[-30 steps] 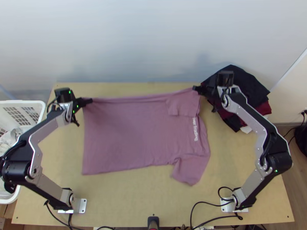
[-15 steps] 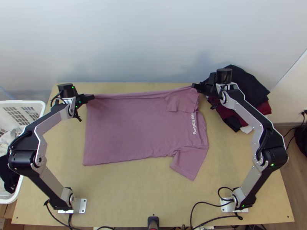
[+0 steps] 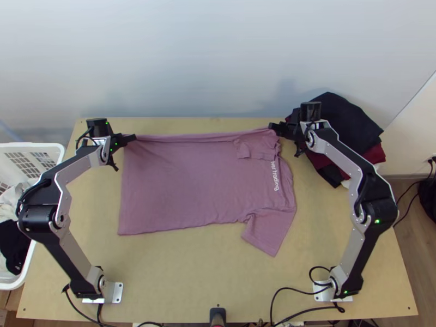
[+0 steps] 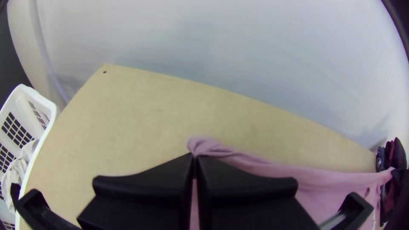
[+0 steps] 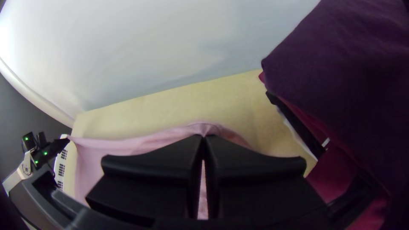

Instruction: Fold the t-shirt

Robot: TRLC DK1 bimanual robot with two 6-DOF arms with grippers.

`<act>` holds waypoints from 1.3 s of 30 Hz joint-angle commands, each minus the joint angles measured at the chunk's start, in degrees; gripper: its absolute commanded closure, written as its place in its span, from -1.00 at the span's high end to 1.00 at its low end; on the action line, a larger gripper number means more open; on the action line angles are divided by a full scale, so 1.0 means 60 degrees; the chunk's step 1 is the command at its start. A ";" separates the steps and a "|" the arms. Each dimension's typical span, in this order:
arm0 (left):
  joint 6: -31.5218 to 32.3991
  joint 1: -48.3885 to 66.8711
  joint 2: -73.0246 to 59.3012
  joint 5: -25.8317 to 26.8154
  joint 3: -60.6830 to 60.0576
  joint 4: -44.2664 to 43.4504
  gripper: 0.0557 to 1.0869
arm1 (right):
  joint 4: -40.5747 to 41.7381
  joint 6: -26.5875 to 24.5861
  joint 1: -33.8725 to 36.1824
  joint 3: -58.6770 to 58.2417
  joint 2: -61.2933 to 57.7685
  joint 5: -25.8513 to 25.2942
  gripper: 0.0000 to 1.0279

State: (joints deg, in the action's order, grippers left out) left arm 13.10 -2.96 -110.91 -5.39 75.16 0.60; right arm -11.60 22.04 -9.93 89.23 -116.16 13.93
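White lettering (image 3: 274,175), apparently partly hidden, marks the mauve t-shirt (image 3: 191,185).

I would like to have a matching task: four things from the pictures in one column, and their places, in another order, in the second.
Things
1. mauve short-sleeved t-shirt
2. white plastic basket
3. pile of black and dark red cloths
4. black left gripper

Places
A. at the far right corner of the light wooden table
B. at the shirt's far left corner, jaws shut on it
C. mostly spread, between the arms
D. by the table's left edge

Pairs: 1-C, 2-D, 3-A, 4-B
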 commanded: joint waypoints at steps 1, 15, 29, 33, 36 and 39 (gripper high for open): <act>0.0189 0.0010 -0.0367 -0.0069 0.0526 0.0398 -0.93 | -0.0016 -0.0114 0.0059 0.0480 -0.0401 -0.0052 -0.94; 0.0218 0.0010 -0.0645 0.0708 0.1698 0.3489 -0.93 | -0.2975 -0.0158 -0.0029 0.2267 -0.1045 -0.0008 -0.94; 0.0218 -0.0239 0.0761 0.0957 0.0057 0.3533 -0.93 | -0.3971 -0.0407 0.0015 0.1227 -0.0254 -0.0022 -0.94; 0.0248 -0.0239 0.1259 0.1074 -0.0412 0.3474 -0.93 | -0.3971 -0.0466 -0.0014 0.0758 0.0053 -0.0022 -0.94; 0.0277 -0.0224 0.1567 0.1147 -0.0734 0.3415 -0.93 | -0.3971 -0.0480 -0.0029 0.0450 0.0229 -0.0037 -0.94; 0.0336 -0.0224 0.1801 0.1162 -0.1012 0.3415 -0.93 | -0.3971 -0.0480 -0.0058 0.0201 0.0375 -0.0081 -0.94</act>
State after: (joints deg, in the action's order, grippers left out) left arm 13.56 -3.92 -102.63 1.10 71.68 21.30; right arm -35.07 19.77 -10.00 92.66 -116.81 13.93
